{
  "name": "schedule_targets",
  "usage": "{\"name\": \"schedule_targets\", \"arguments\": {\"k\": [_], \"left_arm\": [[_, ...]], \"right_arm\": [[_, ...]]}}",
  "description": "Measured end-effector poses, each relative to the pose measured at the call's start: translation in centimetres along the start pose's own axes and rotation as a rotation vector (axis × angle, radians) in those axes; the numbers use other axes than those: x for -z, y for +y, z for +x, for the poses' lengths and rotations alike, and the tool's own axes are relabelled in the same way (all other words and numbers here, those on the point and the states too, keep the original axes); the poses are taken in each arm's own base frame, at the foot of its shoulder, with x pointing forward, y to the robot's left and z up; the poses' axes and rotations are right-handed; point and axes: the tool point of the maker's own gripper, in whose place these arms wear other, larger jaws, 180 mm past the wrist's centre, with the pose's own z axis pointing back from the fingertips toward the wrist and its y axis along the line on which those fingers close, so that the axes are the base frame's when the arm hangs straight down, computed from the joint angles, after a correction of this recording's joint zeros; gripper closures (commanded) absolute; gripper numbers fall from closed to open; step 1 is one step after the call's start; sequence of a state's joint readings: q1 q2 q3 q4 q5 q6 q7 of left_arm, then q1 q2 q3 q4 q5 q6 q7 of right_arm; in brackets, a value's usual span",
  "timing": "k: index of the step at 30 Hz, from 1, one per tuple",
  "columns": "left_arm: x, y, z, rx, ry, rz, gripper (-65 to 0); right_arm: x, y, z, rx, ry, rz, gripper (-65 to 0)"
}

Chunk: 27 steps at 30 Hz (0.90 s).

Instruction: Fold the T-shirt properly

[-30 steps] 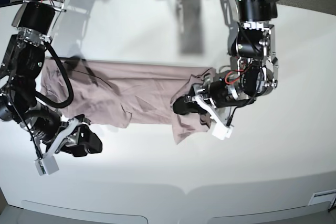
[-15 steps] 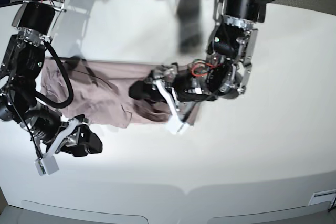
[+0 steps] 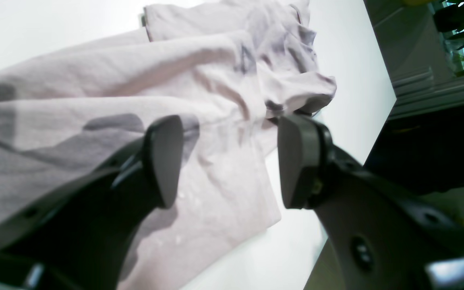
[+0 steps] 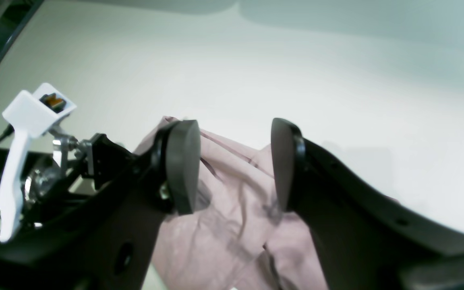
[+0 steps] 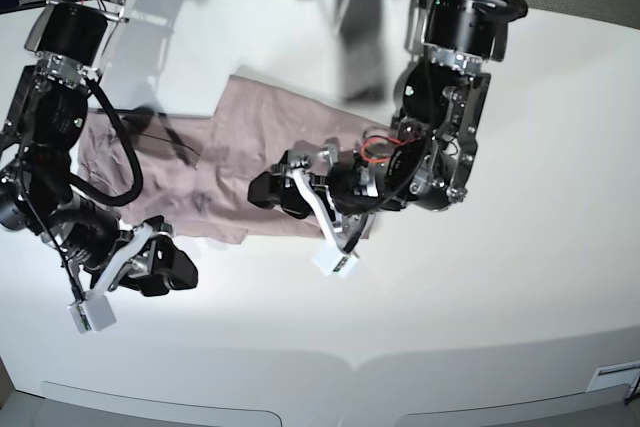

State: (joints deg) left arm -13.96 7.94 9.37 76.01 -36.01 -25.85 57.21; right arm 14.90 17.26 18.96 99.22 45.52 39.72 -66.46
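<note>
Base view: left gripper (image 5: 272, 190) well above T-shirt (image 5: 200, 177), jaws apart.

Black arms (image 5: 445, 87), white camera mounts (image 5: 330, 232), red wire (image 5: 378, 139)

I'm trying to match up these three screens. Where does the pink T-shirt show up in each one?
Base view: the T-shirt lies across the middle of the white table, left of center, between the two arms.
Left wrist view: it fills the left and top, behind the open left gripper.
Right wrist view: it sits bottom center, behind the open right gripper.
Shared landmark: the white table.
</note>
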Motion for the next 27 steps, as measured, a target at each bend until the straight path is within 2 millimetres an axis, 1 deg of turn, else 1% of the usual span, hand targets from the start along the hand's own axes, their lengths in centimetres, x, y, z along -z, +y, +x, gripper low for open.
{"name": "schedule_targets", "arguments": {"k": [2,3,5,6,8,10,13,15,16,19,21,24,27], "left_arm": [[0.0,0.2,-0.5,0.005,0.023,0.010,-36.3],[0.0,1.1,-1.0,0.041,0.055,0.059,-36.2],[-0.5,3.7,-1.7,0.139,0.135,0.202,-35.5],[-0.9,4.9,-1.6,0.183,0.162,0.268,-35.4],[-1.9,7.0,-0.5,0.228,0.181,0.393,-35.4],[-2.8,7.8,1.7,0.272,0.159,0.464,-35.4],[-3.8,6.7,5.7,0.327,0.067,0.483,-35.4],[-4.4,5.3,7.6,0.357,0.011,0.477,-35.4],[-4.6,4.5,8.1,0.359,-0.009,0.456,-35.4],[-4.6,2.6,8.8,0.339,-0.047,0.377,-35.4],[-4.4,2.1,8.6,0.325,-0.050,0.349,-35.4],[-4.2,1.6,8.4,0.304,-0.054,0.311,-35.4],[-4.0,1.2,8.2,0.289,-0.059,0.284,-35.4]], "right_arm": [[0.1,-0.8,-0.6,-0.009,0.030,-0.043,-29.1],[0.2,-1.4,-1.2,-0.012,0.056,-0.069,-29.1],[0.0,-2.7,-2.3,-0.020,0.103,-0.123,-29.1],[-0.3,-3.2,-2.6,-0.027,0.122,-0.144,-29.1],[-1.0,-4.5,-2.9,-0.052,0.148,-0.188,-29.1],[-2.1,-6.6,-3.4,-0.065,0.196,-0.288,-29.1],[-4.5,-9.9,-4.4,0.025,0.220,-0.436,-29.1],[-6.1,-11.9,-5.3,0.098,0.211,-0.485,-29.1],[-7.1,-12.9,-6.1,0.138,0.215,-0.511,-29.1],[-9.8,-15.4,-10.0,0.272,0.257,-0.549,-29.1],[-11.3,-16.6,-12.6,0.366,0.281,-0.557,-29.1],[-13.0,-17.5,-15.7,0.451,0.331,-0.552,-29.1],[-13.6,-17.6,-17.6,0.491,0.347,-0.521,-29.1]]}}
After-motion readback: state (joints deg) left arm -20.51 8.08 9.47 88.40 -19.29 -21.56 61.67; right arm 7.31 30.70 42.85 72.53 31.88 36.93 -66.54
